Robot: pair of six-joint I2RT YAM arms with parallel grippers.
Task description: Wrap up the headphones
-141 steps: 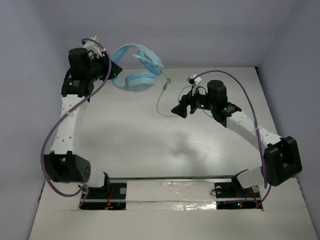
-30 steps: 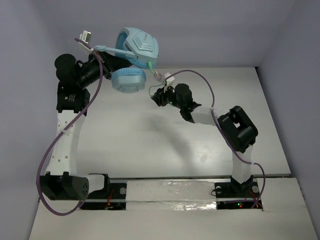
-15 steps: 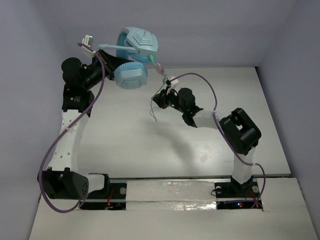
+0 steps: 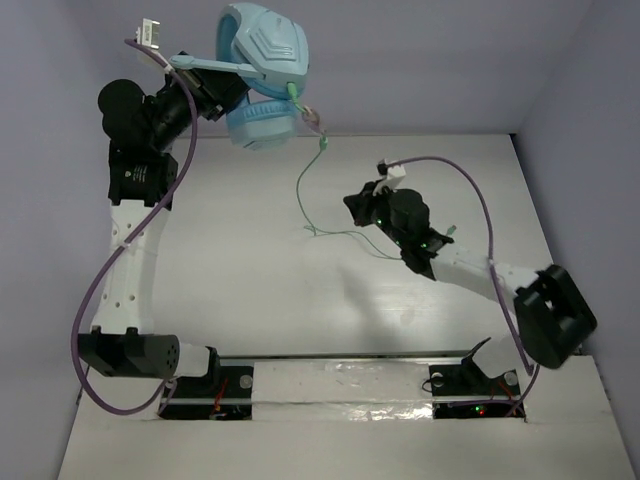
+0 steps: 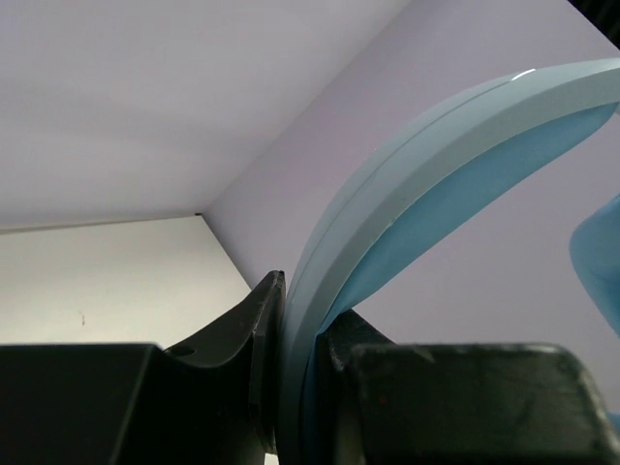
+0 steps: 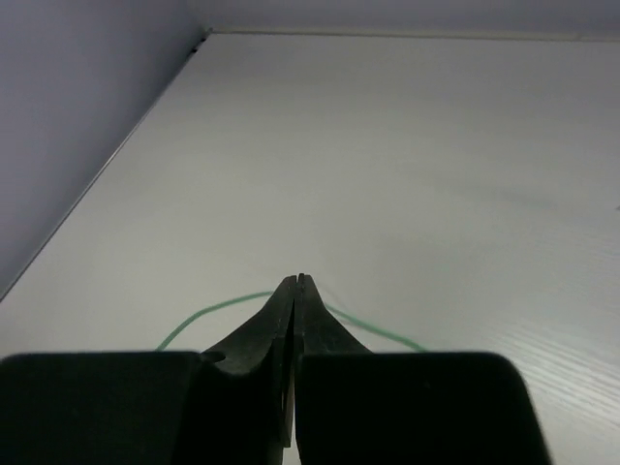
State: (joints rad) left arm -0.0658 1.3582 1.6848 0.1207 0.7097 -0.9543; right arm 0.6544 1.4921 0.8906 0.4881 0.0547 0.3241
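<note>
Table (image 4: 250,290) is white with a faint grain, boxed in by pale lavender walls (image 4: 420,60) on the left, far and right sides; a silver strip (image 4: 350,375) runs along the near edge between the arm bases. Left arm (image 4: 135,250) is reared up at the far-left corner, with a purple cable (image 4: 95,290) looping off it. Left gripper (image 4: 213,92) is clamped on the headband (image 5: 436,145); the left wrist view shows both fingers (image 5: 232,334) pressed tight on the band's light blue edge. The headphones (image 4: 265,50) are held in the air against the far wall, well off the table, ear cups (image 4: 262,125) stacked one above the other. The pale green cord (image 4: 303,185) drops from the cups to the table, then trails right toward the right gripper (image 4: 353,207). In the right wrist view that gripper (image 6: 294,281) has its jaws fully together, well above the table; the cord (image 6: 208,312) arcs across just behind the tips; cannot tell if it is pinched. Right arm (image 4: 480,270) stretches in from the near right.
</note>
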